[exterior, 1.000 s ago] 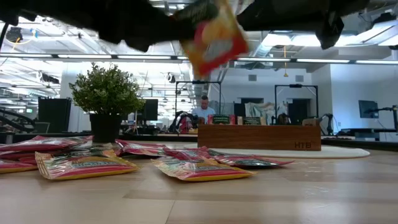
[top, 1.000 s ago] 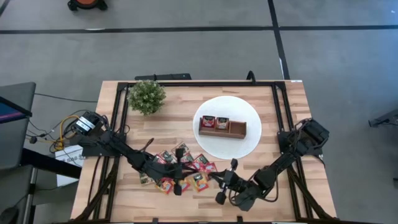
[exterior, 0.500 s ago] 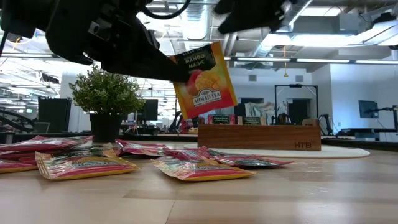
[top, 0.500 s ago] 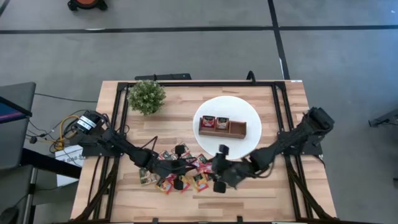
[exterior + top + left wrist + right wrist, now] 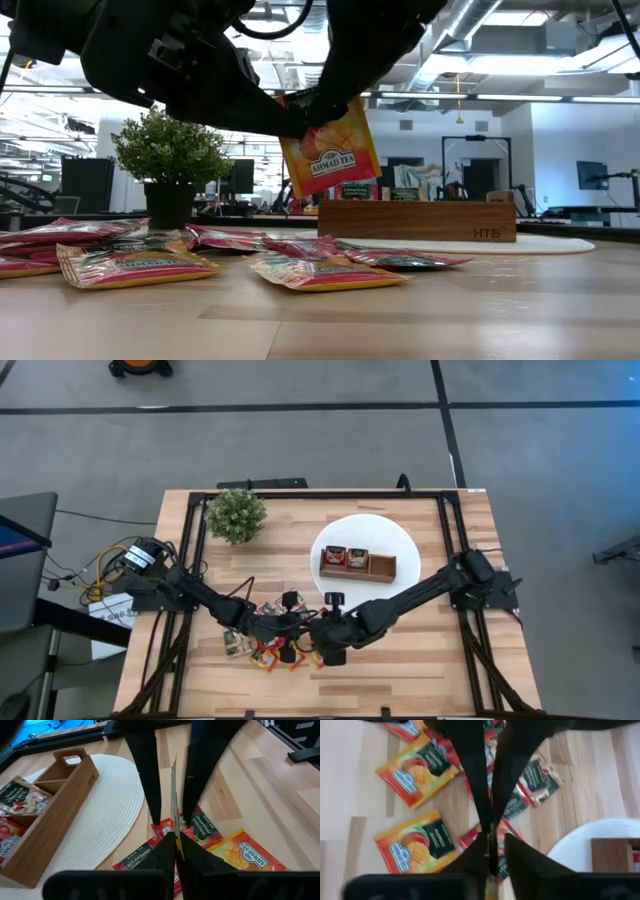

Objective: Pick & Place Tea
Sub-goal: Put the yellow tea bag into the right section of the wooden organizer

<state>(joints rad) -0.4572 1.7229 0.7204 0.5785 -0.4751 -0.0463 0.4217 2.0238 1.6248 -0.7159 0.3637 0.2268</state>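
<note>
Above the pile of tea sachets [image 5: 262, 648] on the table [image 5: 430, 670], both arms met over one orange mango sachet [image 5: 328, 150], which hung in the air, tilted. The left gripper [image 5: 175, 841] was clenched on one edge of this sachet, and the right gripper [image 5: 491, 831] stood with its fingers on both sides of the same sachet, touching or almost touching it. Two sachets lay in the wooden tray [image 5: 383, 570] on the white plate [image 5: 400, 540].
</note>
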